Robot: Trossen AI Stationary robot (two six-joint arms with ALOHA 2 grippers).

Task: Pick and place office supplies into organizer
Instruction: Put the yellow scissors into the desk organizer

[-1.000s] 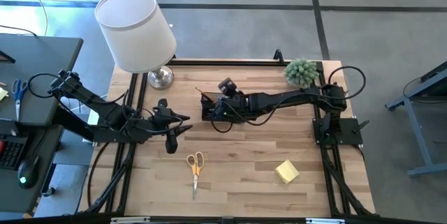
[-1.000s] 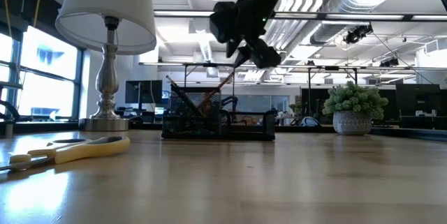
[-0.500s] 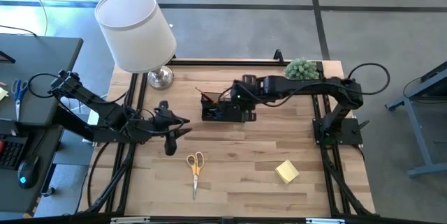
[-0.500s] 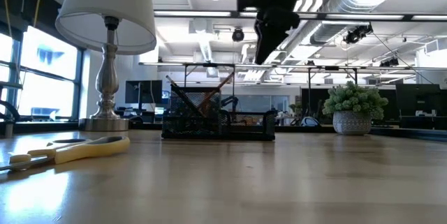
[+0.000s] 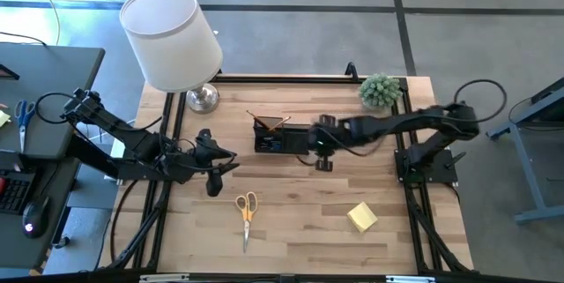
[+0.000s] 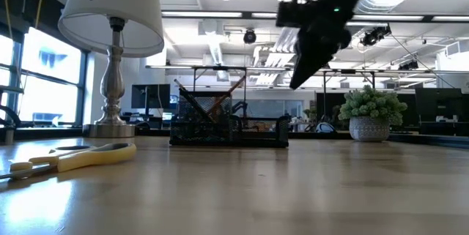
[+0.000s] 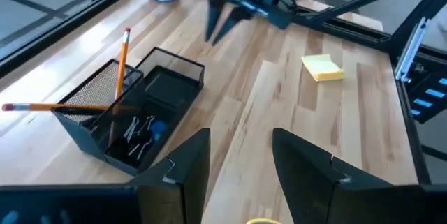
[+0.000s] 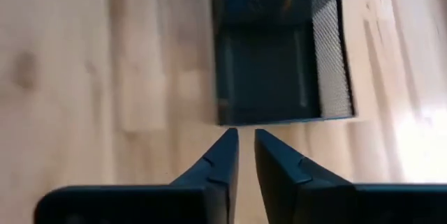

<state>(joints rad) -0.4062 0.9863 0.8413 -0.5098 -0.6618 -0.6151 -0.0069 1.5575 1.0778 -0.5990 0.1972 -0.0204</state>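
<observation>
In the low view the right pincer (image 6: 316, 26) is blurred; the organizer (image 6: 229, 121) mesh probably hides smaller supplies.

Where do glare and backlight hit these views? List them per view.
High view: sunlight washes out the floor at the top left, beyond the lamp.
Low view: bright windows and ceiling lights silhouette the organizer and the right gripper.
Right wrist view: a glare patch whitens the table.
Left wrist view: glare whitens the table at the left.
</observation>
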